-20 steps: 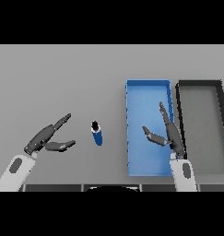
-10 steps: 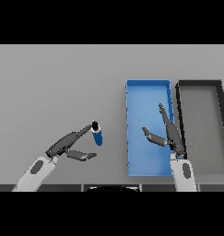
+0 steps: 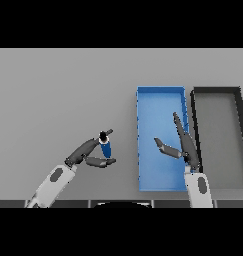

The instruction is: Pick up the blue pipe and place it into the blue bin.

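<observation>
- The grey table (image 3: 58, 85) fills the scene; its surface is plain and bears no writing or marks that can be read.
- The left hand (image 3: 88, 154) comes in from the lower left on a white and grey arm; its fingers stretch up and to the right and its thumb lies lower, pointing right; the two are apart, with the pipe's lower end in the gap between them.
- The blue pipe (image 3: 106, 148) stands upright on the table just left of the blue bin, outside it; it is short, with a dark cap at its upper end; the fingertips reach to that dark end and the thumb tip sits at the lower blue end; whether the hand is truly pressing on it I cannot tell; no label or lettering shows on it.
- The blue bin (image 3: 160, 91) is a long tray running away from the robot, right of centre; its floor is bare where it shows; no brand or text is visible on its walls.
- The right hand (image 3: 185, 145) hangs over the bin's right half on an arm rising from the lower edge; its fingers are straight and point up along the bin's right wall, its thumb sticks out to the left; it is spread and holds nothing.
- The dark bin (image 3: 216, 90) stands just beside the blue one on the far right, the same long shape, with a grey floor; no writing on it either.
</observation>
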You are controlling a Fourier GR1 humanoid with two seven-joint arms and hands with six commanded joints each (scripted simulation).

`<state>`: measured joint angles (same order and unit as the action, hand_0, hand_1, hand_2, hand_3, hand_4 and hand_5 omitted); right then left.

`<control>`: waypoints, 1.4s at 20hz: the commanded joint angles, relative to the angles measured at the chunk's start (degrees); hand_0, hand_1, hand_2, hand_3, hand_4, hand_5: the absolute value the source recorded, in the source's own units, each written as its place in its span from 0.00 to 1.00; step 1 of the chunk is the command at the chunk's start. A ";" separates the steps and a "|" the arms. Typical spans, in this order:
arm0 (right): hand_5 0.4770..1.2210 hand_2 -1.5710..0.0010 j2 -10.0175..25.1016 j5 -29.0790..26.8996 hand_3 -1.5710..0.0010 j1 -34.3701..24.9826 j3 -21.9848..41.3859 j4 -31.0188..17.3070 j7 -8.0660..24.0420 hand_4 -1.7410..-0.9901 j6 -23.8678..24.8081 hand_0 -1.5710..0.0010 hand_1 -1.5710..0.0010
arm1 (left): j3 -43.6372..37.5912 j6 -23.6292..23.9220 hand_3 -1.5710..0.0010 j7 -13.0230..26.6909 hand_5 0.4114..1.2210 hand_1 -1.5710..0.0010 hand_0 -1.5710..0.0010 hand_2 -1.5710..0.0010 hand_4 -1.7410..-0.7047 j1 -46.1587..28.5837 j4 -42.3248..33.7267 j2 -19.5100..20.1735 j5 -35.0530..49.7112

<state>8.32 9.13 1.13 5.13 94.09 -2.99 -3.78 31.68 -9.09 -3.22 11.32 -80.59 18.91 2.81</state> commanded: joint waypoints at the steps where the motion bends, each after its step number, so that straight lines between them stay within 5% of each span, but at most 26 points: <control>1: 0.09 1.00 0.22 -0.08 1.00 0.04 -0.01 0.57 0.22 0.72 -0.13 1.00 1.00 | 0.28 0.56 1.00 -0.97 0.11 1.00 1.00 1.00 0.61 0.55 1.08 -0.67 -1.01; 5: 0.10 1.00 1.38 0.04 1.00 0.97 -0.53 0.95 0.08 0.74 -0.35 1.00 1.00 | -0.28 0.34 0.97 -3.63 0.19 1.00 1.00 0.94 0.58 1.45 3.48 -3.81 0.58; 8: 0.11 1.00 0.83 0.20 1.00 1.03 -0.08 0.04 -0.96 0.73 -0.52 1.00 1.00 | -1.24 -1.37 0.78 -2.56 0.33 0.84 0.97 0.73 0.46 1.77 4.25 -6.34 4.53; 11: 0.11 1.00 0.34 0.39 1.00 0.82 0.20 0.31 -0.92 0.73 -0.23 1.00 1.00 | -1.37 -0.81 0.42 -3.36 0.65 0.47 0.59 0.40 0.28 1.63 5.06 -8.22 4.79; 15: 0.11 1.00 1.05 0.67 1.00 0.97 -0.25 0.51 0.14 0.75 0.02 1.00 1.00 | -0.21 -0.49 0.20 -3.24 0.86 0.19 0.24 0.17 0.12 1.00 3.25 -8.55 4.04; 24: 0.10 1.00 0.77 1.20 1.00 -0.06 0.05 0.09 1.13 0.78 0.29 1.00 1.00 | 0.14 1.43 0.03 -9.37 0.98 0.03 0.03 0.02 0.25 0.56 -1.06 -10.84 1.30; 28: 0.11 1.00 0.87 2.00 1.00 0.67 0.19 -0.21 0.33 0.80 0.65 1.00 1.00 | -0.13 1.73 0.01 -6.80 0.99 0.01 0.01 0.01 0.26 2.04 -4.31 -12.90 0.92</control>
<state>9.18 11.14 1.79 5.32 93.89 -2.58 -3.13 31.56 -7.43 -10.07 13.40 -84.91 5.96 3.66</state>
